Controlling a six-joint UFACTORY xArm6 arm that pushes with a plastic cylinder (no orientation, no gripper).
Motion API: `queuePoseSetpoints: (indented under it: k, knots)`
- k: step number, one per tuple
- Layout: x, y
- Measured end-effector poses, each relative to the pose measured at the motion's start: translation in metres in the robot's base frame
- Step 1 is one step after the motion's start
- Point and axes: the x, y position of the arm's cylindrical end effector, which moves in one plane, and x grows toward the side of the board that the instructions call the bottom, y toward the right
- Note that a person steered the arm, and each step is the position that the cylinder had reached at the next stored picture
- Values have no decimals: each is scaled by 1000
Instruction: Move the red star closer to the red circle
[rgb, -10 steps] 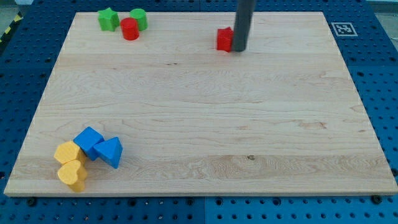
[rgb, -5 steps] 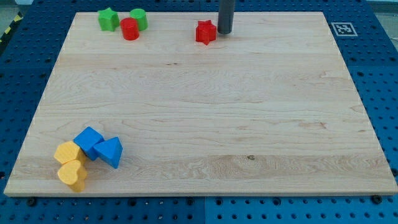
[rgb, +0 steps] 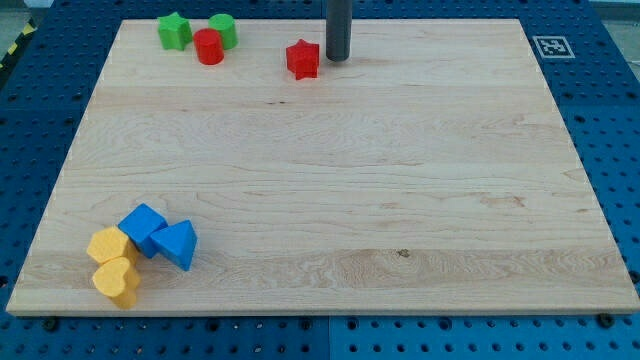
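Observation:
The red star (rgb: 302, 59) lies near the view's top, a little left of the middle of the wooden board (rgb: 420, 180). The red circle (rgb: 209, 47) stands further left near the top edge, touching the green circle (rgb: 223, 30). My tip (rgb: 337, 58) is just right of the red star, close beside it with a small gap showing. The dark rod rises out of the view's top.
A green star (rgb: 174, 31) sits left of the red circle. At the view's bottom left a blue cube (rgb: 143, 228), a blue triangle (rgb: 177, 244), a yellow hexagon (rgb: 107, 245) and a yellow heart (rgb: 117, 281) are clustered. A marker tag (rgb: 551, 46) is at the board's top right corner.
My tip has slid left along the top of the board, and the red star has moved left with it, closer to the red circle.

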Motion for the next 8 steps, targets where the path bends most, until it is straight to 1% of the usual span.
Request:
queuePoseSetpoints:
  k: [1, 3, 4, 5, 6, 7, 8]
  knots:
    - [3, -20]
    - [3, -96]
    - [10, -100]
    - [25, -80]
    - [33, -44]
    - [52, -31]
    - [69, -51]
